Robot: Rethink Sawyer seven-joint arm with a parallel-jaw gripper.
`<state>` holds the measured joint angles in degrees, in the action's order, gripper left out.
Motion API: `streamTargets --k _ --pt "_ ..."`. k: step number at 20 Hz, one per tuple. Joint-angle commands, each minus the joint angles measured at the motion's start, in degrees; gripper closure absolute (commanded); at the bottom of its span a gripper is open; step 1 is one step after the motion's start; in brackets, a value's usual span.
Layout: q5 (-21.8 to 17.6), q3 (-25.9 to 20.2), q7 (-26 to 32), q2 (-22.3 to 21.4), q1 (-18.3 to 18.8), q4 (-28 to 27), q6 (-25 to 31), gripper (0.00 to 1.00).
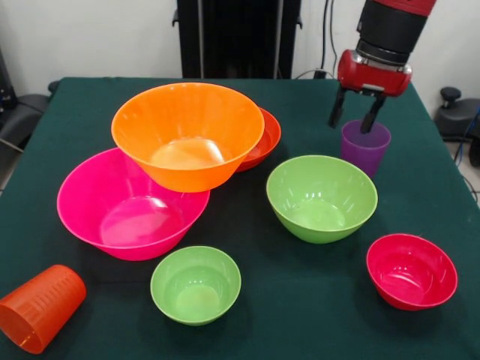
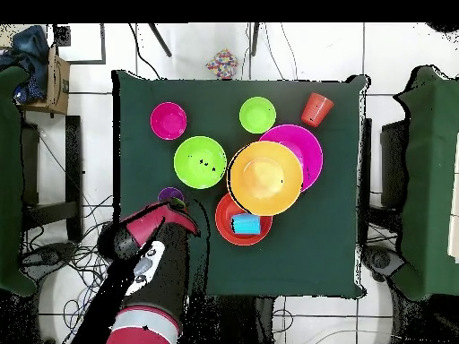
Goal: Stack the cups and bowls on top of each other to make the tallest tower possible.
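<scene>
At upper right we see the red and black gripper (image 1: 356, 118), fingers spread over the rim of a translucent purple plastic cup (image 1: 365, 148). Centre-left, a large glossy orange bowl (image 1: 187, 135) leans against a large pink bowl (image 1: 129, 204).

A dark green cloth covers the table (image 1: 300, 315) to all its edges. Behind its far edge in the front view stands a black upright panel (image 1: 238, 37) against a pale wall (image 1: 90, 37), with thin cables (image 1: 328, 37) hanging down the wall near the table's far right corner. The overhead view shows a floor of light tiles (image 2: 90, 134) with dark joints. Tables with dark green cloths (image 2: 430, 179) flank the table's two side edges (one on each side). A cardboard box (image 2: 56, 76) sits off one far corner, a small multicoloured object (image 2: 222, 64) lies beyond the far edge, and loose cables (image 2: 63, 255) trail over the floor.
</scene>
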<state>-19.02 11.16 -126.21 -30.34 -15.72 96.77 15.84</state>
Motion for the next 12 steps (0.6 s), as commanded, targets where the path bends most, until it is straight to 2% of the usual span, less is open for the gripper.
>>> streamTargets --k 1,12 --pt "-1.1 -0.4 -5.7 3.7 -0.9 -2.1 -4.4 0.0" --pt "-0.8 1.4 -5.9 7.2 -2.4 -2.3 -9.0 0.0"
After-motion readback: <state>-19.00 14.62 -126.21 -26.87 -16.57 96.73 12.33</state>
